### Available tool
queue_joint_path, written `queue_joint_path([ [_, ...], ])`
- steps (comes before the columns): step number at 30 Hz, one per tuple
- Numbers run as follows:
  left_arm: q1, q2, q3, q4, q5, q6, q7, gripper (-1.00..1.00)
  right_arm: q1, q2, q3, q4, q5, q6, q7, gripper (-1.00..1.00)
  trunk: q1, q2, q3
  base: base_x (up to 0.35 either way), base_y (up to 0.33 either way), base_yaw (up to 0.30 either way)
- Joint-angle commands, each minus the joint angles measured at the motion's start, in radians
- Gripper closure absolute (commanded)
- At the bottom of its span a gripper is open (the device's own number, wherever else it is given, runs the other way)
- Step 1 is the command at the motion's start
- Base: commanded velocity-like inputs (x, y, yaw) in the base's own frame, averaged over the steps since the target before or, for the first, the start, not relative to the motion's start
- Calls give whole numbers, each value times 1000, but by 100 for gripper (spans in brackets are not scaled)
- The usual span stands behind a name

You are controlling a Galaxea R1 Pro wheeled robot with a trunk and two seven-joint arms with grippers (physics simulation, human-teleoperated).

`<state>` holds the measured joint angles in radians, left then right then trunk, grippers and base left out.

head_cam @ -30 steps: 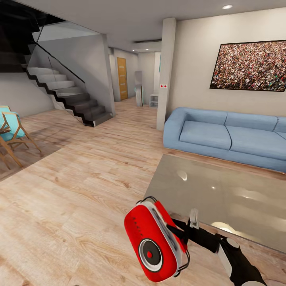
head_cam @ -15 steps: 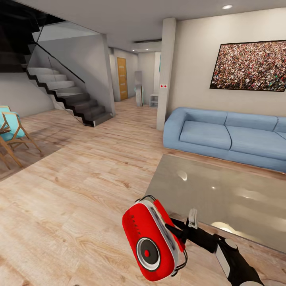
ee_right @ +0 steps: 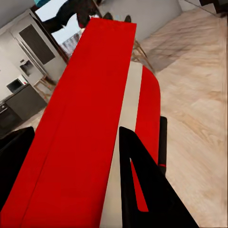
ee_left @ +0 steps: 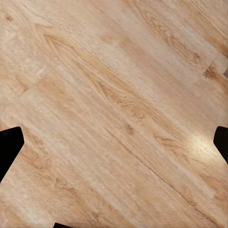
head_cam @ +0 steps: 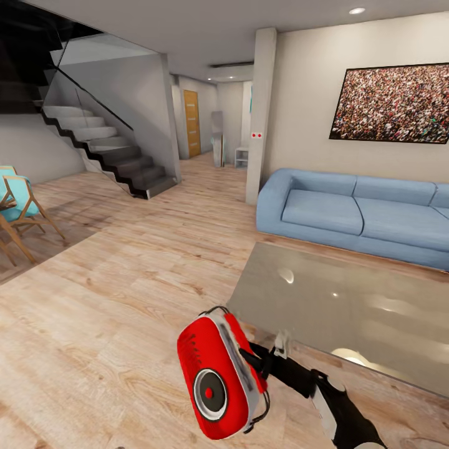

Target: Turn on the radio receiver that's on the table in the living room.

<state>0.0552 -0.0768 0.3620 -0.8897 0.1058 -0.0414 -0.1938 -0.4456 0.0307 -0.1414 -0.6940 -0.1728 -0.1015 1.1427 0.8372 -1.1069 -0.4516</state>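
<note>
Radio receiver (head_cam: pixel 219 375) gripped by right claw (head_cam: pixel 265 362), above floor (head_cam: pixel 112 324).

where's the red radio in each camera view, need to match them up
Head view: the radio receiver sits low and centre, dial facing the camera, held off the table by the right gripper.
Left wrist view: not in this picture; wooden floor between the open fingertips.
Right wrist view: its red side with a white stripe runs between the fingers.
Shared landmark: the wooden floor.
</note>
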Motion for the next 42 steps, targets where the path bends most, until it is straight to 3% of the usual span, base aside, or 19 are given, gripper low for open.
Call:
queue_joint_path([
  [1,0,0,0,0,0,0,0,-100,0,3,31,1,11,-1,-22,100,0,0,0,0,0,0],
  [3,0,0,0,0,0,0,0,-100,0,6,95,4,21,-2,-48,100,0,0,0,0,0,0],
  [5,0,0,0,0,0,0,0,-100,-1,7,117,5,23,-2,-55,100,0,0,0,0,0,0],
  [14,0,1,0,-1,-1,0,-1,-100,-1,-4,128,-2,28,-4,-45,100,0,0,0,0,0,0],
  [18,0,2,0,-2,-1,0,-1,-100,-1,-57,128,-9,15,-5,-36,100,0,0,0,0,0,0],
  [19,0,2,0,-2,-1,0,-1,-100,-1,-84,128,-12,-10,-5,-14,100,0,0,0,0,0,0],
  [22,0,2,0,-2,-1,0,-1,-100,-1,-130,128,-13,-83,-4,67,100,0,0,0,0,0,0],
  [25,0,2,0,-2,-1,0,-1,-100,-1,-169,128,-12,-120,-3,138,100,0,0,0,0,0,0],
  [29,0,2,0,-2,-1,0,0,-100,-1,-182,128,-12,-129,-3,156,100,0,0,0,0,0,0],
  [33,0,3,0,-2,-1,0,-1,-100,-1,-231,126,-16,-135,-4,160,100,0,0,0,0,0,0],
  [35,0,2,0,-3,-1,0,0,-100,-1,-243,126,-31,-167,-3,161,100,0,0,0,0,0,0],
  [38,0,2,0,-3,-1,0,-1,-100,-1,-248,127,-52,-206,-2,161,100,0,0,0,0,0,0],
  [42,0,3,0,-3,-1,0,-1,-100,-1,-249,128,-58,-220,-1,160,100,0,0,0,0,0,0],
])
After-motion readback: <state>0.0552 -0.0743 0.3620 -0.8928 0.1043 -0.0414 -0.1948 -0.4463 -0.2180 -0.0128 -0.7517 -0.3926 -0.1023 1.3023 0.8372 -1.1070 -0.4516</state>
